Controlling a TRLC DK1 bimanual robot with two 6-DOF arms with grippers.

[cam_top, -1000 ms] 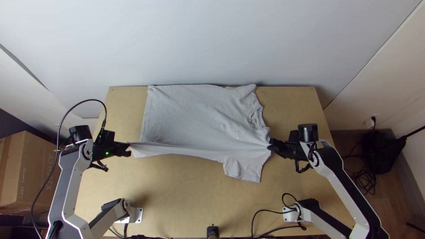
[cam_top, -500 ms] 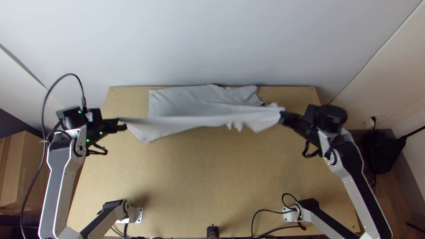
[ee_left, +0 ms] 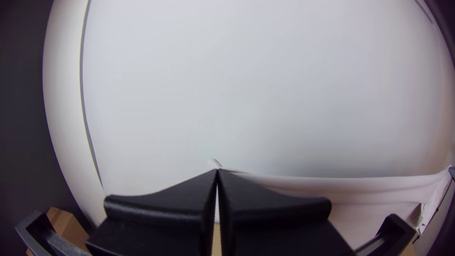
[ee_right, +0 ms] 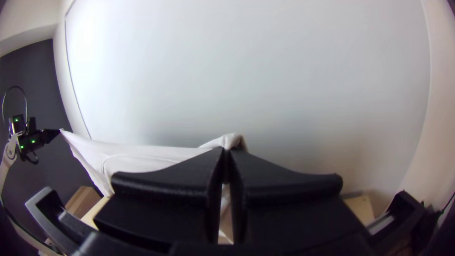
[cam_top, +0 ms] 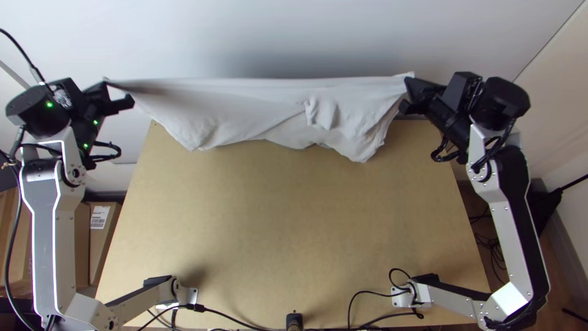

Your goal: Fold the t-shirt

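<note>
Held aloft above the table's far edge, the white t-shirt (cam_top: 257,110) is stretched taut between both grippers, its lower part hanging in folds. My left gripper (cam_top: 110,92) is shut on one upper corner of the cloth; in the left wrist view, the gripper (ee_left: 218,171) pinches it at the fingertips, the shirt (ee_left: 374,189) running off sideways. My right gripper (cam_top: 408,92) is shut on the opposite upper corner. From the right wrist view, the gripper (ee_right: 226,151) has a bunched bit of shirt (ee_right: 142,156) between its tips.
Bare wood of the table (cam_top: 294,233) lies below and nearer than the shirt. A white wall (cam_top: 275,37) rises behind the far edge. Cables (cam_top: 380,314) run along the near edge, and cardboard boxes (cam_top: 101,236) stand beyond the left side.
Both grippers have risen and moved toward the far edge, spreading apart. The shirt, earlier lying largely spread on the table, has been lifted and now hangs between them.
</note>
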